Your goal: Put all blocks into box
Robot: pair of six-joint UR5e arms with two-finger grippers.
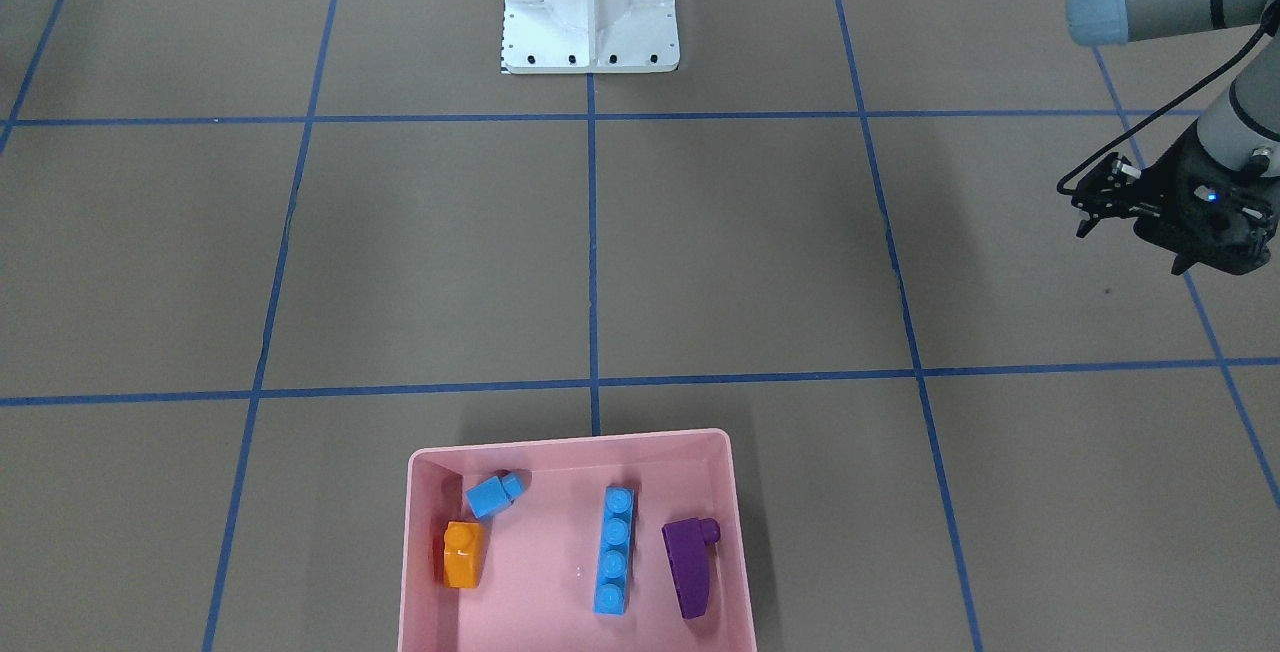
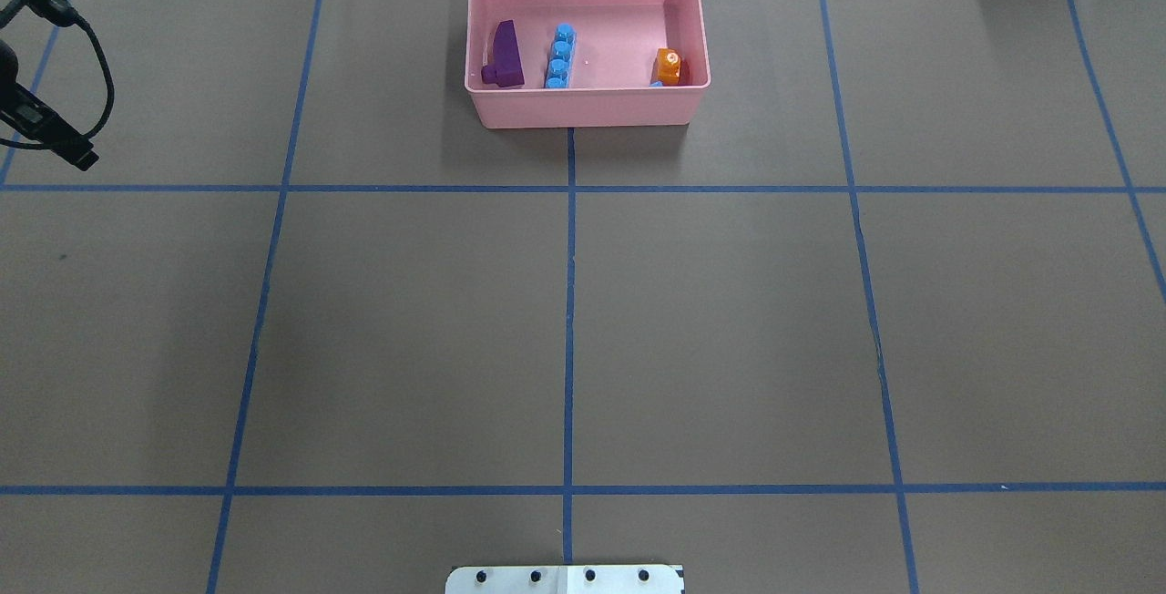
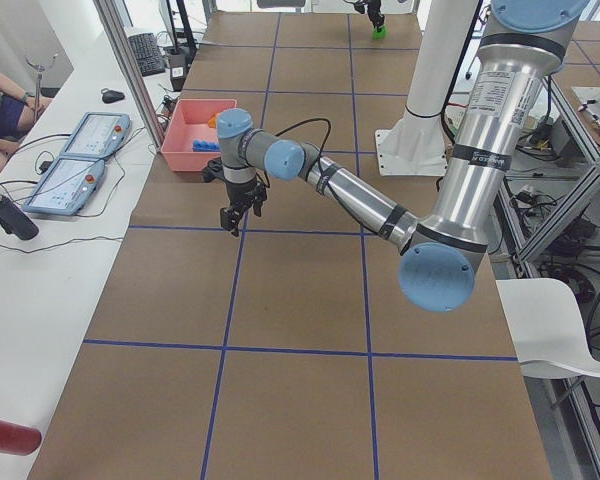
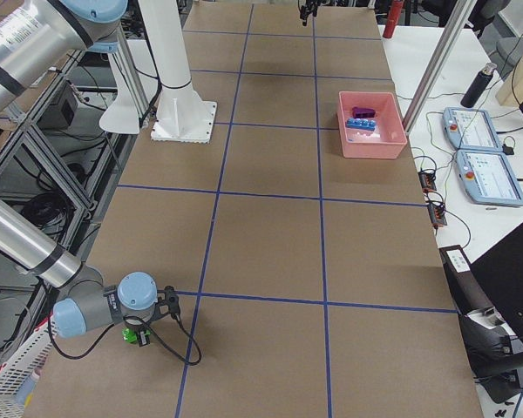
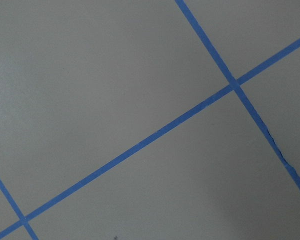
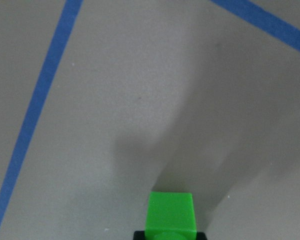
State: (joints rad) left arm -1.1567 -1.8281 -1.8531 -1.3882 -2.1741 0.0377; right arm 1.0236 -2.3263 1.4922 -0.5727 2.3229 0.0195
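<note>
The pink box (image 1: 420, 532) stands at the table's operator-side edge and also shows in the overhead view (image 2: 583, 107). In it lie the orange sloped brick (image 1: 462, 554), the small light-blue cube (image 1: 492, 495), the long light-blue bar (image 1: 615, 550) and the purple sloped brick (image 1: 688, 568). My right gripper (image 4: 138, 336) is far from the box, at the table's right end. It is shut on the green brick (image 6: 170, 216), which hangs just above the table. My left gripper (image 1: 1088, 204) hovers over the table's left side, open and empty.
The white metal base (image 1: 590, 7) stands at the robot's side of the table. Blue tape lines (image 2: 569, 302) divide the brown table into squares. Operator tablets (image 3: 75, 165) and a person sit beyond the box's edge.
</note>
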